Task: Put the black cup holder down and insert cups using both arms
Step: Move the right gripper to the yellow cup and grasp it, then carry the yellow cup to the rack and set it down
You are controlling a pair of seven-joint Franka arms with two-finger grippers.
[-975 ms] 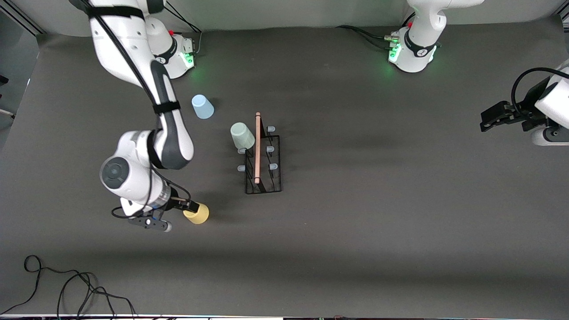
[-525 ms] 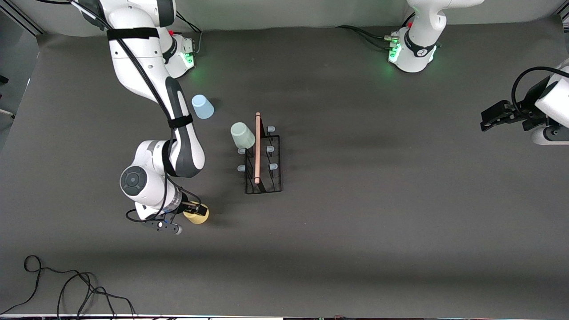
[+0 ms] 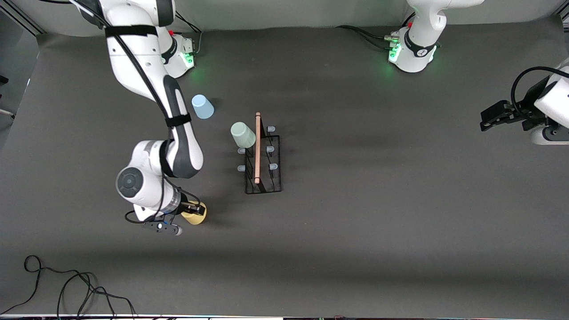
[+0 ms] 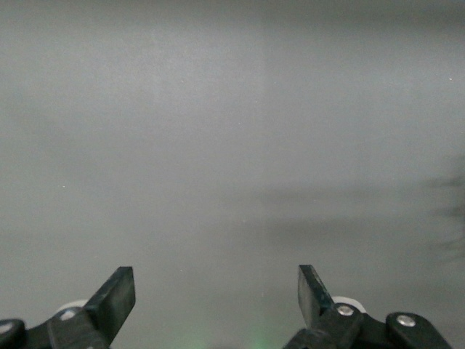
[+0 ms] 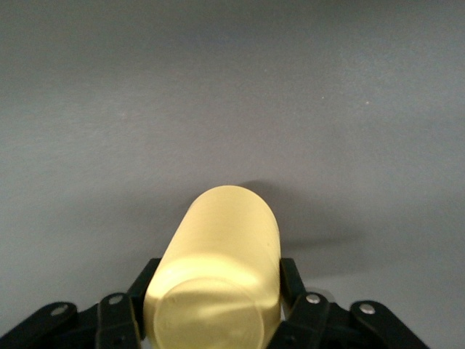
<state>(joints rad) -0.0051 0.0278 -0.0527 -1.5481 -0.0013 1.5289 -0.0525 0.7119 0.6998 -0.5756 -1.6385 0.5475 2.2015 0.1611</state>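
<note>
Right pincer [image 3: 192,209] clamped across small tapered yellow plastic cup [image 3: 196,214] (light, slick, squashable); left pincer [image 4: 216,305] released, waiting.

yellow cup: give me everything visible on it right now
The yellow cup is a small, plain, tapered tumbler of matte pale-yellow plastic. It stands upside down on the grey table, closed base up, nearer the front camera than the black cup holder, toward the right arm's end. The right gripper is shut on it, a finger on either side, near its closed base.
</note>
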